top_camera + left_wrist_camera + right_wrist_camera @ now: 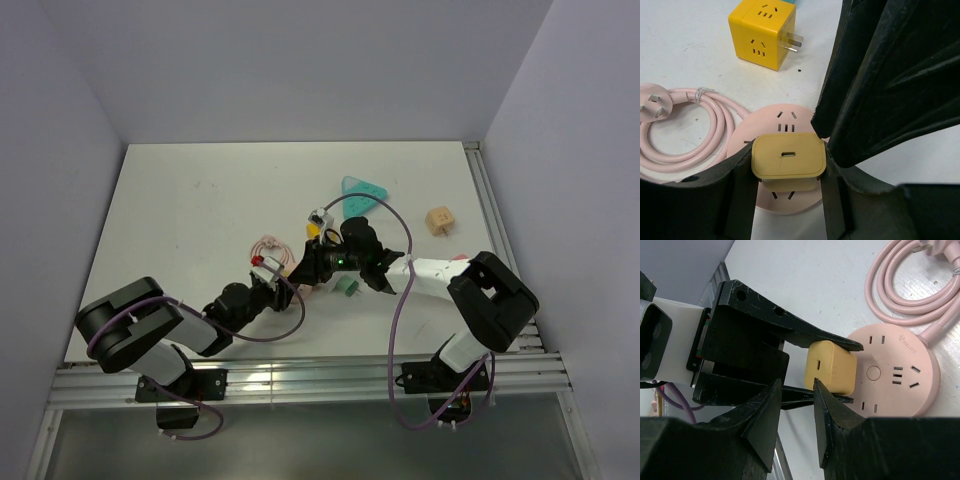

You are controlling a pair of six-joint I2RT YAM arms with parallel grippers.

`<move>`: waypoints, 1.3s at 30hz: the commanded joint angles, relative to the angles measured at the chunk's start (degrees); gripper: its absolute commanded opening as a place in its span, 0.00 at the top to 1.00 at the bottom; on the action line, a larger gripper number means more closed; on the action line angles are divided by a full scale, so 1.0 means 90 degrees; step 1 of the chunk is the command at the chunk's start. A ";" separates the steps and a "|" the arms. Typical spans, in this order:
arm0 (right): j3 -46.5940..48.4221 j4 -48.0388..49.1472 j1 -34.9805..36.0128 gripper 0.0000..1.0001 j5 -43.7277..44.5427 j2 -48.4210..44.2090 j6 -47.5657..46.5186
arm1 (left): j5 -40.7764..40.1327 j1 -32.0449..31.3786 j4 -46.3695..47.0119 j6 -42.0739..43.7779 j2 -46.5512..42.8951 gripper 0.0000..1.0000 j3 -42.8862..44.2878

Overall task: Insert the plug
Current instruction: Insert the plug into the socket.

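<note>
The socket disc [900, 375] is pink, the adapter [788, 156] mustard, the plug [348, 287] mint green

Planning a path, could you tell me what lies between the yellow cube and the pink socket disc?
Bare table with one dark speck separates cube and disc, in the left wrist view.

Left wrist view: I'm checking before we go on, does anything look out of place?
No. The left gripper is shut on a tan square adapter over the pink round socket, while the mint-green plug lies untouched on the table near the right arm.
</note>
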 commanded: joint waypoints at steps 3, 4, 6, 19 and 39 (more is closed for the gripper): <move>0.0279 0.0131 0.0048 0.61 -0.0074 0.0036 -0.0102 | 0.0289 0.0125 0.0279 0.0054 -0.0073 1.00 0.0106; 0.0269 0.0131 0.0048 0.61 -0.0084 0.0036 -0.0121 | 0.0319 0.0135 0.0250 0.0093 -0.0092 1.00 0.0135; 0.0269 0.0131 0.0038 0.61 -0.0084 0.0036 -0.0121 | 0.0319 0.0155 0.0181 0.0132 -0.0131 1.00 0.0126; 0.0279 0.0141 0.0038 0.61 -0.0113 0.0046 -0.0111 | 0.0397 0.0174 -0.0386 0.0357 -0.0600 1.00 0.0262; 0.0298 0.0122 0.0048 0.61 -0.0152 0.0085 -0.0131 | 0.0602 0.0370 0.0415 0.0240 0.0269 1.00 0.0145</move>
